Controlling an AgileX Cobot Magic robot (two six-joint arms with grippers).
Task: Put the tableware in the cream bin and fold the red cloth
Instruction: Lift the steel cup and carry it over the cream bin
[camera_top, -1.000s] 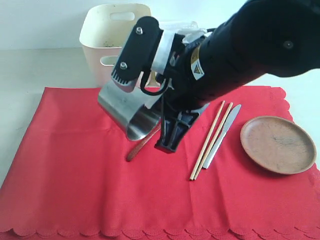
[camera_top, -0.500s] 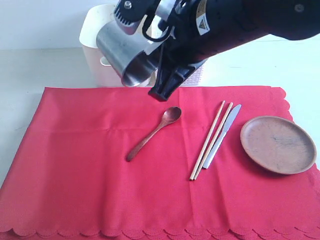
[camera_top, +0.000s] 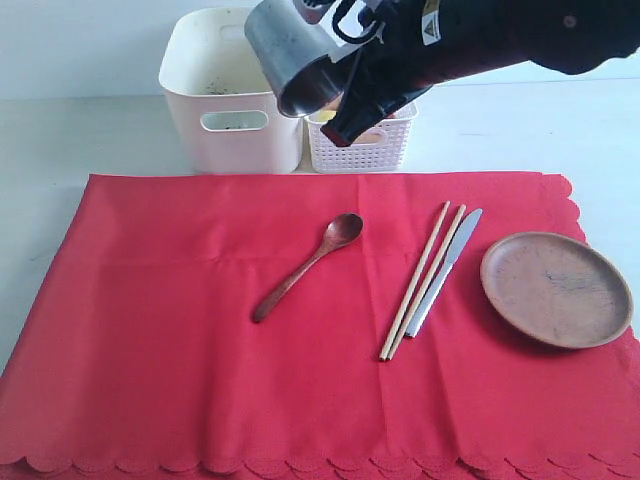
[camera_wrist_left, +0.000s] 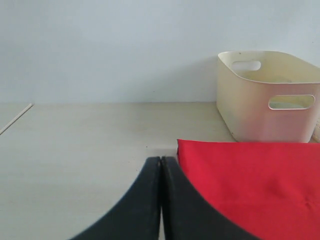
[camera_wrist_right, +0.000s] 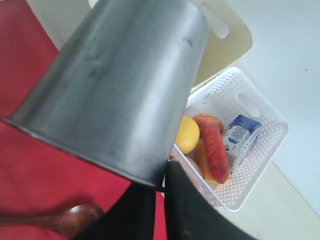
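Now your right gripper (camera_top: 338, 128) is clamped on the rim of the shiny steel cup (camera_top: 290, 45), holding it tilted in the air, mouth angled downward, by the tall cream plastic bin (camera_top: 190, 120) and the small white perforated basket (camera_top: 365, 152). Your left gripper (camera_wrist_left: 161, 167) is pinched together on nothing, near a corner of the big red scalloped cloth (camera_top: 180, 340). On that cloth lie the brown wooden spoon (camera_top: 305, 268), the pair of wooden chopsticks (camera_top: 420, 285) just beside the metal knife (camera_top: 445, 270), and the round brown wooden plate (camera_top: 555, 290).

No readable text anywhere
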